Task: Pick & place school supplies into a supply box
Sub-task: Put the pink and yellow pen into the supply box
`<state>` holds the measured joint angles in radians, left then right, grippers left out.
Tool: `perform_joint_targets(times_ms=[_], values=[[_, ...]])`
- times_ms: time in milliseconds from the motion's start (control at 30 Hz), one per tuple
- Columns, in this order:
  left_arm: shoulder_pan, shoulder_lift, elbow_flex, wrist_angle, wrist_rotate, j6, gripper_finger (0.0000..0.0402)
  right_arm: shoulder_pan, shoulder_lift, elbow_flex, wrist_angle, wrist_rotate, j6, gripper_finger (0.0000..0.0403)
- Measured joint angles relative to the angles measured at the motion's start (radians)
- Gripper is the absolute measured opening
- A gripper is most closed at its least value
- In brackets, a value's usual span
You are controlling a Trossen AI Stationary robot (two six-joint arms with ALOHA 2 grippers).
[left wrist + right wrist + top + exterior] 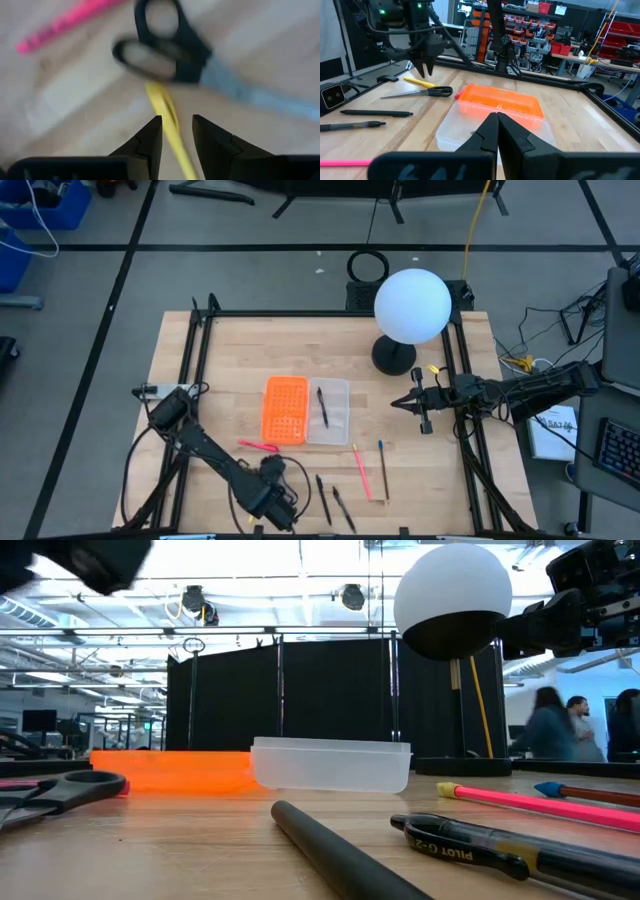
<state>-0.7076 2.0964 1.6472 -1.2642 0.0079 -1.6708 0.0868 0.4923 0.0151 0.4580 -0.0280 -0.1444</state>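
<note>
The supply box lies open mid-table, with an orange grid half point(285, 410) and a translucent tray point(328, 412) holding a black pen point(322, 405). My left gripper point(177, 119) points down near the table's front edge. It is open, one finger on each side of a yellow pencil point(169, 117) and just above it. Scissors with black handles point(165, 55) lie flat beside that pencil, and a pink pen point(258, 445) lies nearby. My right gripper point(400, 402) waits shut and level at the right, facing the box.
A white globe lamp point(411, 305) stands at the back right. A pink pencil point(362, 472), a brown pencil point(383, 470) and two black pens point(323, 500) point(343, 508) lie near the front edge. Black frame rails point(200, 350) run along the table's sides. People stand beyond the table.
</note>
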Motion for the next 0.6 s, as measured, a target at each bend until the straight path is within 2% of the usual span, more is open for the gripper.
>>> perform_joint_targets(times_ms=[300, 467, 600], values=[[-0.077, 0.0, 0.0, 0.062, 0.049, -0.175, 0.0113, 0.0, 0.0, 0.0, 0.0, 0.0, -0.002, 0.0], [-0.101, -0.001, -0.011, 0.075, 0.037, -0.248, 0.0157, 0.0, 0.0, 0.0, 0.0, 0.0, 0.001, 0.0], [-0.112, -0.001, -0.054, 0.153, 0.037, -0.264, 0.0196, 0.0, 0.0, 0.0, 0.0, 0.0, 0.0, 0.0]])
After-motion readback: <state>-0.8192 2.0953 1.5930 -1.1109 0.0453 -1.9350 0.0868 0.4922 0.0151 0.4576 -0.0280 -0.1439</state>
